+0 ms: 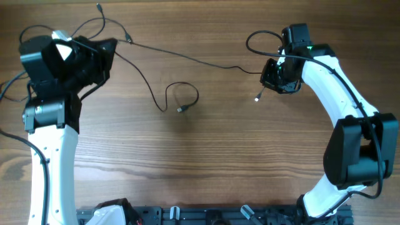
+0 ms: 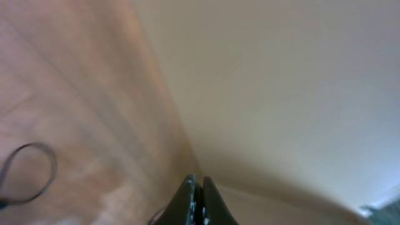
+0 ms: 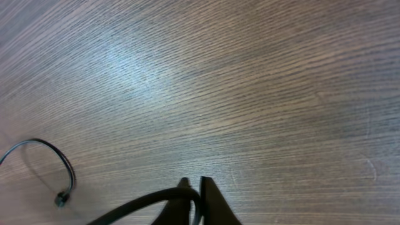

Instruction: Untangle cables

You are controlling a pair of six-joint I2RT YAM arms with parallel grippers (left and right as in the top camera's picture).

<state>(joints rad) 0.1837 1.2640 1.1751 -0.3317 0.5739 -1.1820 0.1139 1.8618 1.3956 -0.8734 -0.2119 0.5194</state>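
Both arms look clamped shut: right pincer (image 3: 194, 187) is pinching one of the cables (image 1: 187, 57), can't tell what the left pincer (image 2: 197, 199) has. That cord's stretched across the tabletop (image 1: 206, 156) between them. Pull wider and it probably slips free or cinches the tangle.

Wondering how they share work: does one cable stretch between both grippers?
Yes, overhead a thin cable runs from the left gripper to the right gripper.

Thin dark cables (image 1: 187, 57) lie tangled upper left, 1 stretching rightward, another curling into a loop (image 1: 197, 95).
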